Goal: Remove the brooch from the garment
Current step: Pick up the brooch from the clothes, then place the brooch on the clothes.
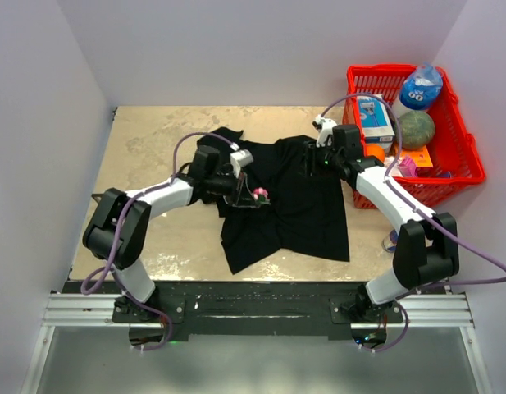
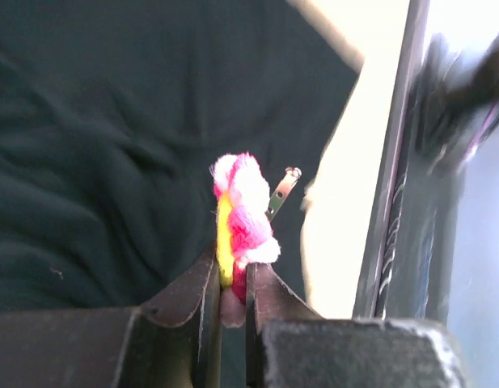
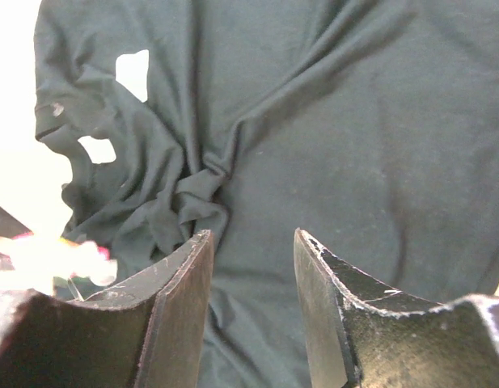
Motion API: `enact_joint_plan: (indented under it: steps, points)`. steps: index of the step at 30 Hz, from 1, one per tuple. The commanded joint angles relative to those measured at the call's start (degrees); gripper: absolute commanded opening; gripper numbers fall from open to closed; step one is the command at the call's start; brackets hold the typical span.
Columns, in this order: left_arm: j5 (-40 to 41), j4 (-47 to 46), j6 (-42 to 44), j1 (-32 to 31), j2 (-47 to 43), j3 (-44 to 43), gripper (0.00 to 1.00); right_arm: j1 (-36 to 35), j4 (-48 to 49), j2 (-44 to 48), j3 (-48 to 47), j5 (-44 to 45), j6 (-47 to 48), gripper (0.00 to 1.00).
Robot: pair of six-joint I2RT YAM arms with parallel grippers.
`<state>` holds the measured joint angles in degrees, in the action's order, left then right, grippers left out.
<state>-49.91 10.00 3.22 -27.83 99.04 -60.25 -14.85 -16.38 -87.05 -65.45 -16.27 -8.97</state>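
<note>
Left wrist view is showing our left fingers [image 2: 184, 299] clamping the base of the brooch [image 2: 243, 218] over the garment [image 2: 95, 162], its metal pin [image 2: 283, 190] sticking out sideways. Our right fingers [image 3: 176, 291] are standing parted above the fabric, gripping nothing. We are judging the grasp made and the pulling-free done; the pin is clear of the fabric.

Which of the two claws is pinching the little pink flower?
The left gripper: its jaws are shut on the brooch, while the right gripper stands open, holding nothing, by the shirt.
</note>
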Motion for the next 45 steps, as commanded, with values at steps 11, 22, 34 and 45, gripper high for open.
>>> enact_joint_plan:
  steps: [11,22,34,45]
  points:
    - [9.4,-63.9,-72.9,5.1,-7.2,35.9,0.0,-0.5,-0.3,-2.2,4.8,-13.1,3.4,0.46]
    - [14.4,-16.6,-43.0,10.4,-15.3,23.6,0.69,-2.1,1.6,-9.6,-2.8,-11.9,-0.1,0.47]
    - [2.2,32.2,27.1,12.0,3.7,-20.2,0.53,-2.2,-0.8,-6.3,-4.6,-10.3,1.9,0.5]
    - [-1.2,60.6,58.9,9.6,25.3,-37.8,0.5,-2.1,-0.8,-1.5,-2.5,-9.0,4.6,0.52]
